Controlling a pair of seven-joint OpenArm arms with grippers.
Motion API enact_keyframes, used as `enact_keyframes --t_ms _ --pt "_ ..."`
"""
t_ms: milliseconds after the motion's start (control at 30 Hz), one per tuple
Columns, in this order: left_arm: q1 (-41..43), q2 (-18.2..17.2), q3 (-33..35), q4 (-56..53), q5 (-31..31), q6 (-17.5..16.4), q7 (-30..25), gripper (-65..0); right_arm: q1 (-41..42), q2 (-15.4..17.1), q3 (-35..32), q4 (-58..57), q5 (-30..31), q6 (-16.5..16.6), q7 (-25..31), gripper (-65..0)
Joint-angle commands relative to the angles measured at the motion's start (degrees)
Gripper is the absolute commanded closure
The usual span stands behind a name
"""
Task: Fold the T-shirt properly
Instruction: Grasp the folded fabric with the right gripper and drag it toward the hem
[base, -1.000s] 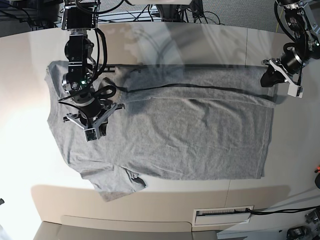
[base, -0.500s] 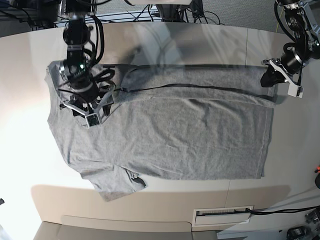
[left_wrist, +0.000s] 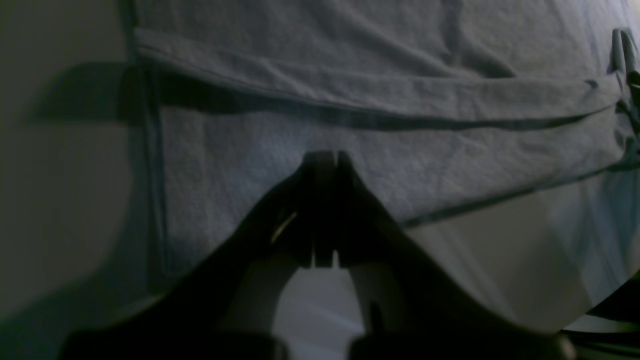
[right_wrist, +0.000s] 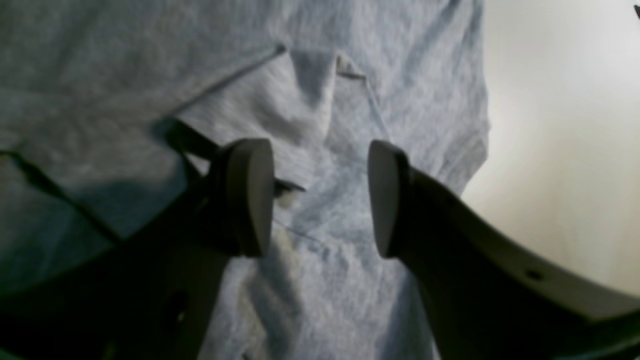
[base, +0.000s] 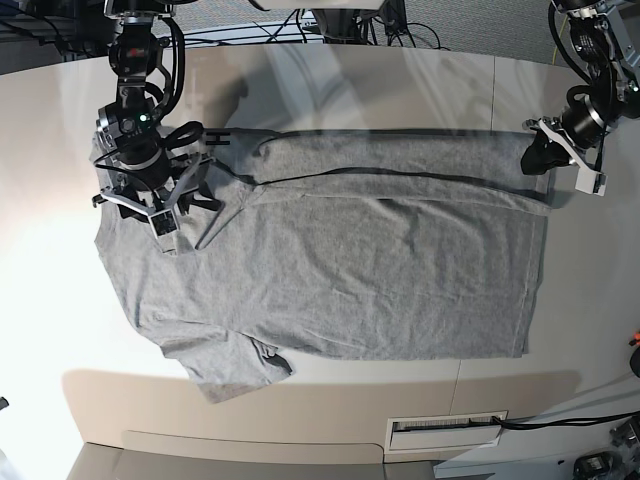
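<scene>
In the base view, with its lower edge taken as near, a pale slotted panel (base: 445, 432) is at 5 o'clock. Then comes the sleeve (base: 232, 362) at 7 o'clock, lying spread and a little crumpled. The grey T-shirt (base: 380, 270) lies wide across the middle of the desk (base: 390, 85), with a loose fold running towards 2 o'clock, probably a first fold that needs smoothing.

The right fingers (right_wrist: 317, 200), at about 9 to 10 o'clock, are released, standing apart above the bunched cloth, perhaps to take a new pinch there. The left fingers (left_wrist: 325, 160), at 2 o'clock, are clenched with no cloth seen between them, near the far corner, maybe waiting or guarding this side. Much folding seems to remain. I can read no brand, label or writing on the visible cloth
</scene>
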Motion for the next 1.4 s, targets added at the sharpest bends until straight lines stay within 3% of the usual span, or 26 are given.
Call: enact_keyframes --t_ms 0,467,633,800,1000,1200,1367 --pt "-0.3 -1.1 -0.2 0.9 -1.1 -0.3 -1.2 0.0 0.5 0.4 0.2 0.0 0.2 0.0 1.3 -30.1" --pt "-0.3 -1.1 -0.2 0.9 -1.6 -0.3 -1.2 0.0 3.1 0.3 0.1 -5.7 2.0 1.0 3.1 -29.8" --pt "-0.3 -1.1 -0.2 0.9 -1.5 -0.3 -1.2 0.0 4.2 0.3 0.1 -7.4 2.0 1.0 3.7 -21.4" --pt "-0.3 -1.1 -0.2 0.9 -1.6 -0.3 -1.2 0.0 4.3 0.3 0.0 -9.5 2.0 1.0 3.9 0.0" --pt "-0.3 -1.1 -0.2 0.9 -2.0 -0.3 -1.2 0.0 6.1 0.3 -1.4 -9.5 2.1 1.0 7.7 0.0" --pt "-0.3 -1.1 -0.2 0.9 -1.9 -0.3 -1.2 0.0 10.9 0.3 -9.1 -9.5 2.0 0.7 7.7 0.0" --pt "-0.3 -1.1 -0.2 0.9 -1.9 -0.3 -1.2 0.0 13.9 0.0 -15.1 -9.5 0.7 -3.0 8.5 0.0"
